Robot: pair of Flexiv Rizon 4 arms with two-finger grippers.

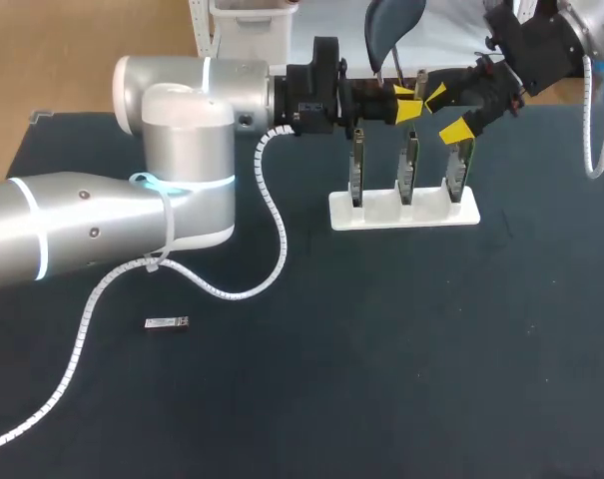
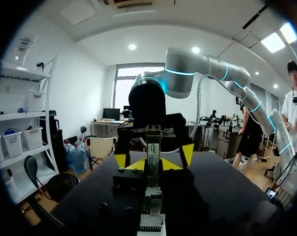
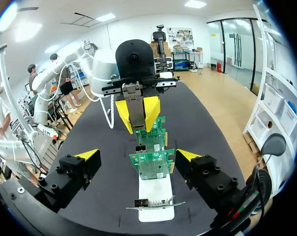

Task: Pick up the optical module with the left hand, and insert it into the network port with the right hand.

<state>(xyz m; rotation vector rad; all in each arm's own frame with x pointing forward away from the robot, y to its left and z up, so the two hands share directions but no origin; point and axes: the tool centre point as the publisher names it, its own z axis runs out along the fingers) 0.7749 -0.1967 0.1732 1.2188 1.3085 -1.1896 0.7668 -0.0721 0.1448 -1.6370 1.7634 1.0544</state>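
**Head view: a handover set up over the card stand**

Head view, looking down on the dark table (image 1: 381, 389): both arms meet at the 12 o'clock side of a white stand (image 1: 341, 214). The stand carries three green circuit cards (image 1: 408, 165) upright in a row. The left arm (image 1: 182, 150) stretches in from 9 o'clock and the right arm (image 1: 541, 40) from about 1 o'clock.

From the right wrist, the left fingers (image 3: 124, 115) are pinched narrow on the module (image 3: 136, 103). It is a slim metal bar held above the row of cards. The right fingers (image 3: 87, 155) stand wide, above the cards, gripping nothing and apart from the module.

A second small metal piece (image 1: 167, 322) lies flat on the table toward 8 o'clock from the stand, well apart from it. It looks like a spare module, though it is too small to be sure.

The pickup looks done, so the step in hand seems to be the pass from left to right. The right fingers would need to come in square on the free part of the bar. They should clamp it before the left fingers let go, since so slim a piece could twist.

After that comes lining it up with the port. I take this to sit in the metal bracket (image 3: 155, 202) of the nearest card, but I cannot make out its opening clearly.
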